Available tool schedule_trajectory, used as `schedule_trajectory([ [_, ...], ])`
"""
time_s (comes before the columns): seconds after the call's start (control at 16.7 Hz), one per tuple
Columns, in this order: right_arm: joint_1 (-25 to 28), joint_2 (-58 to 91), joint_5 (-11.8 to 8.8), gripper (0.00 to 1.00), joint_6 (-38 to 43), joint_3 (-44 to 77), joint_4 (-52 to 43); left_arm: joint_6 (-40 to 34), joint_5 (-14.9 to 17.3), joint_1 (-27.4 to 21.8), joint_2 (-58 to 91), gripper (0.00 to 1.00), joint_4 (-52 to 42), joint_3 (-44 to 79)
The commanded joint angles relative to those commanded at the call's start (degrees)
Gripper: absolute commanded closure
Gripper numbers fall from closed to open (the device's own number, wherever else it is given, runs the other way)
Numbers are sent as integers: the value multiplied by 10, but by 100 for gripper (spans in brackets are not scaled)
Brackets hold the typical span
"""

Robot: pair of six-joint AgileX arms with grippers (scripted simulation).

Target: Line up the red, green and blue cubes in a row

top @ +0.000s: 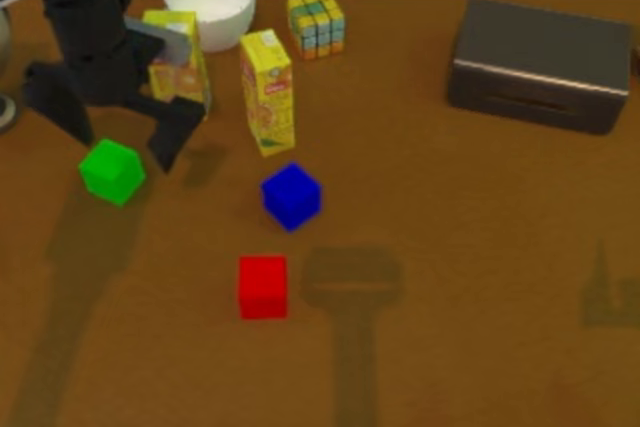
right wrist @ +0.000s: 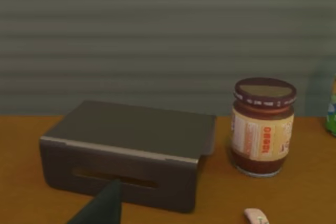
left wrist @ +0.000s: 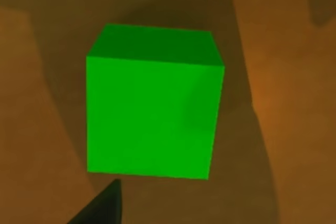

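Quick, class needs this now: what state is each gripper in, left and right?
Left gripper: open, fingers spread above the green cube, holding nothing.
Right gripper: outside the top view; only one fingertip shows in its wrist view, so its state cannot be told.

The green cube (top: 112, 171) sits at the left of the bench (top: 470, 247), with the left gripper (top: 118, 132) hanging right over it, one finger on either side and both clear of it. The blue cube (top: 292, 195) lies to its right, near the middle, and the red cube (top: 263, 286) sits nearer the front edge, just left of the blue one. Behind the blue cube stands a juice carton (top: 267, 92), with a second carton (top: 176, 57) to its left, partly hidden by the arm. A bowl (top: 209, 5) rests at the back between them, a puzzle cube (top: 316, 23) to its right. A box (top: 541, 64) lies at the back right, with a jar (right wrist: 263, 126) beside it.
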Motion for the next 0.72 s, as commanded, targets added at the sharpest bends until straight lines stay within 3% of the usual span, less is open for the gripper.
schedule_trajectory([
  [0.24,0,0,0,0,0,0,0,85,2,50,18,0,-6,40],
  [0.72,0,0,0,0,0,0,0,91,3,53,26,0,18,24],
])
